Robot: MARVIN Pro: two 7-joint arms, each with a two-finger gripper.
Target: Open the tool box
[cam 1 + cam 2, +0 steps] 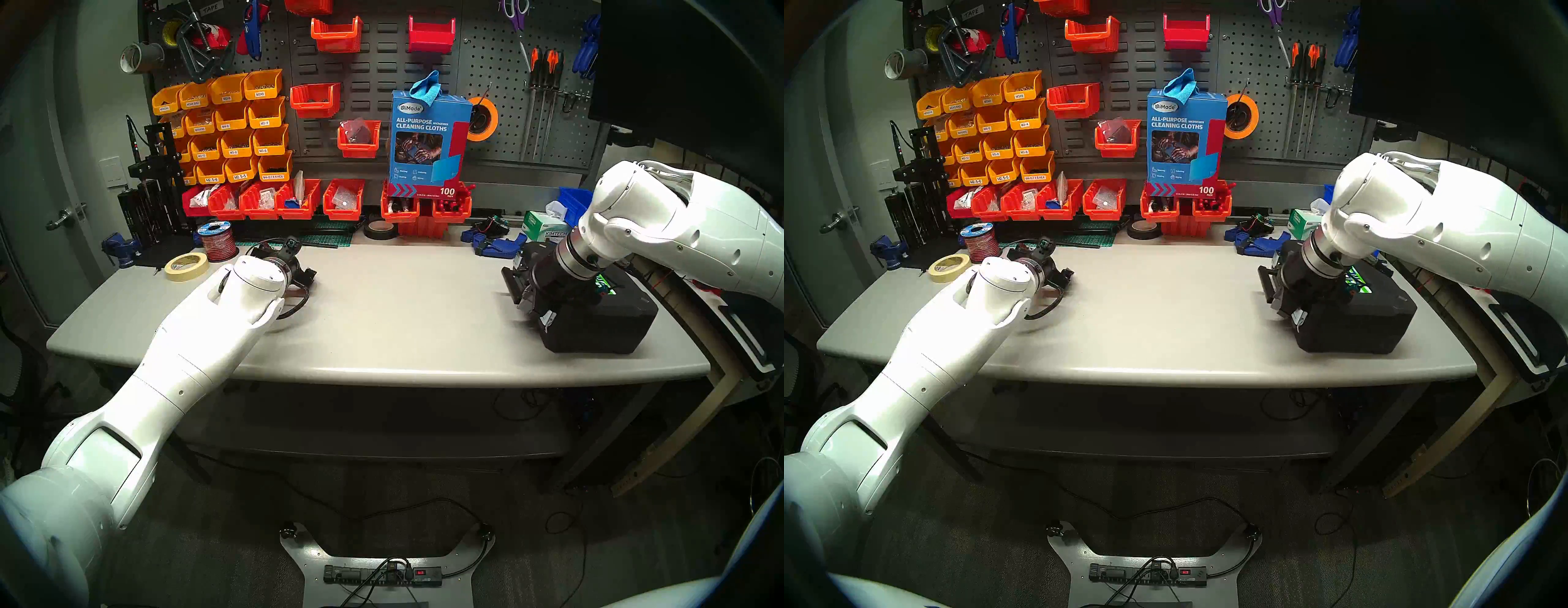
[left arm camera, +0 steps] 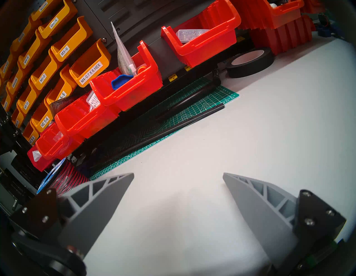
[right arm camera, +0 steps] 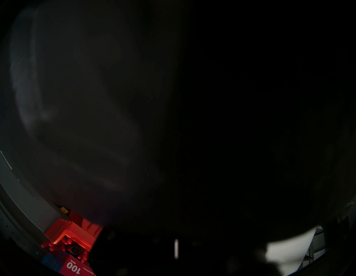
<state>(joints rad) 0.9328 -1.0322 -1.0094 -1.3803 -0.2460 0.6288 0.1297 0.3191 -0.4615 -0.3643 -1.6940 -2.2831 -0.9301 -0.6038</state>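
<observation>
Tool box (image 1: 602, 318) sits at the right end of the grey table (image 1: 382, 322), near the front edge, its lid down as far as I can judge; a green and white label shows on top beside the wrist. I read its long axis as running roughly from the table's middle toward the right edge, with the handle (image 1: 509, 284) and latch side facing the table's centre. My right gripper (image 1: 535, 302) is directly over that latch side, pointing steeply down, its jaws clenched tight; it appears pressed against or just at the case front, but I cannot confirm that it grips a latch, since the wrist body hides the fingertips. The right wrist view is almost wholly black, filled by the case surface close to the lens, which supports close contact. My left gripper (image 2: 178, 174) is well apart, at the table's far left, jaws spread wide over bare tabletop and grasping nothing. The right arm is therefore plainly the nearer one, and I judge the coming move turns on working the latch edge from that side.
</observation>
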